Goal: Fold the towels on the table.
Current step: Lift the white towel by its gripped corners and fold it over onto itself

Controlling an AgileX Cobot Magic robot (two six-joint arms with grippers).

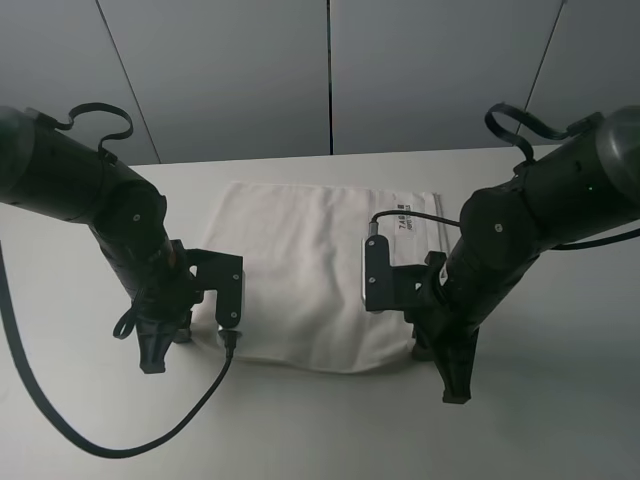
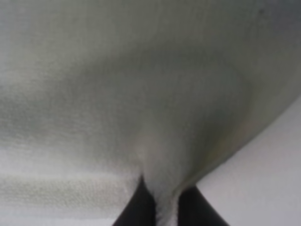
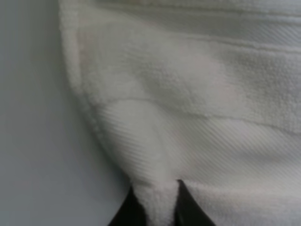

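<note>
Nearest the camera lies bare desk (image 1: 320, 440). Just beyond it, the left tool (image 2: 160, 209) is clamped tight on a pinch of the towel (image 1: 300, 270) at its near left corner. The right tool (image 3: 158, 207) is likewise closed on cloth at the near right corner. The towel lies spread on the desk between the arms, its printed label (image 1: 405, 222) by the far right edge.

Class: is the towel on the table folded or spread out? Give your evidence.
Spread out: the towel lies flat on the table, label showing; the left hand and right hand pinch its near corners.
</note>
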